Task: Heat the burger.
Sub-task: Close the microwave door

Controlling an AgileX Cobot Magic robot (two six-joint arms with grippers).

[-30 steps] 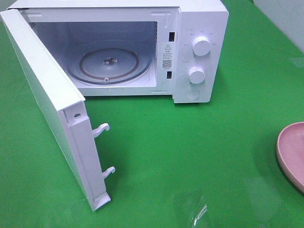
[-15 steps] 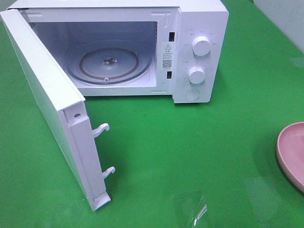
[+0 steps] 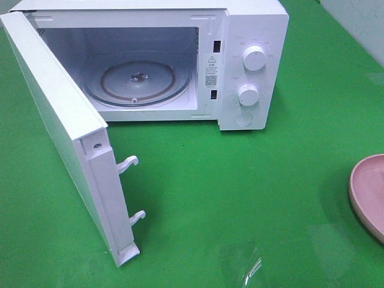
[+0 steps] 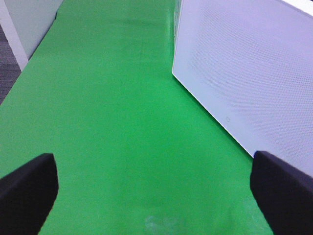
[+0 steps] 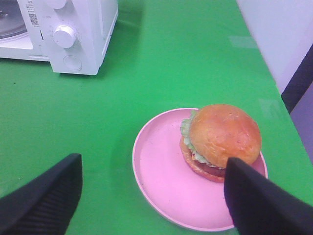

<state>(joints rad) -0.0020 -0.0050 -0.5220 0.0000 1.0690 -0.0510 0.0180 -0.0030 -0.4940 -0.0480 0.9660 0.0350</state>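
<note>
Right hand (image 5: 154, 196): fingers spread wide, nothing between them, hovering above the green worktop (image 5: 186, 58). One dark finger (image 5: 259, 205) overlaps the near edge of the burger (image 5: 222, 139) in the right wrist view and hides part of it. The burger sits upright on the pink plate (image 5: 161, 181), toward one side of it rather than centred; bun, lettuce frill and red filling visible. The plate's near rim is just inside the frame.

Left hand (image 4: 154, 193): fingers far apart, empty, over bare green surface. Just beside it stands the white microwave door (image 4: 249, 73); only a dotted panel shows, with one small mark too small to read.

High view: neither hand nor the burger appears; only a slice of the plate shows at the right edge. A faint transparent glare sits at the bottom edge; cannot tell what it is.

Further back, the microwave (image 3: 252, 66) stands with its door swung fully open, and the glass turntable (image 3: 138, 81) is bare. A warning sticker (image 3: 210, 71) with a triangle and a QR code is on the inner frame; its text is illegible. Markings around the two dials (image 3: 254, 58) are too faint to read.
</note>
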